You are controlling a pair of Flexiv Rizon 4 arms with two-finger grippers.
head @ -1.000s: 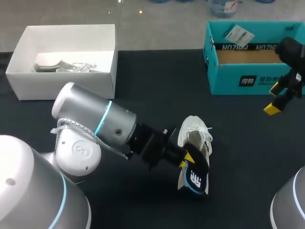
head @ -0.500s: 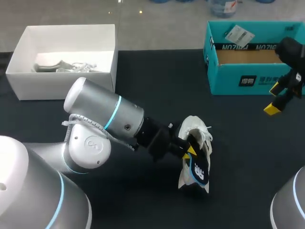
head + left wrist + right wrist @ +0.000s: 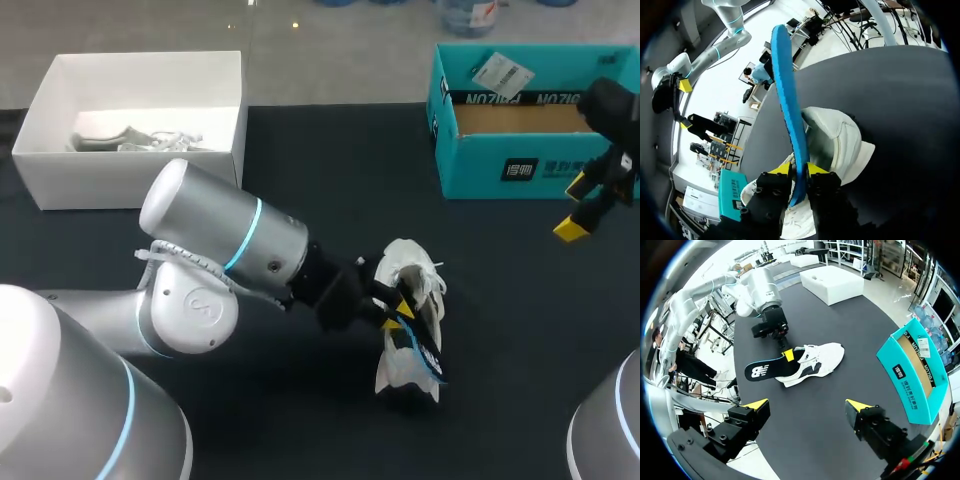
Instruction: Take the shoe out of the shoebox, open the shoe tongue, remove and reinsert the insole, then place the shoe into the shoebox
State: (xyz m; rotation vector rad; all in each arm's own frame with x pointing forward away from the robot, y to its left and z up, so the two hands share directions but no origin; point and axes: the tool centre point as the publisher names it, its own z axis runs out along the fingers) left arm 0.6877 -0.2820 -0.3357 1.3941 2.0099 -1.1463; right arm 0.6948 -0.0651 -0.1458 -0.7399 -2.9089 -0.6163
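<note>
Insole upright in the pinch of the left hand, white shoe just beside.

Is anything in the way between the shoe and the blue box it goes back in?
No, nothing visible lies on the table between the shoe and the blue box. The right gripper hangs open by the box's front, off to one side. The left gripper holds the insole.

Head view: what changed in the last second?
The left arm pushed in toward the shoe. The left gripper, shut on the insole throughout, rolled it from face-up to nearly edge-on. The shoe, right gripper, teal shoebox and white box stayed put.
</note>
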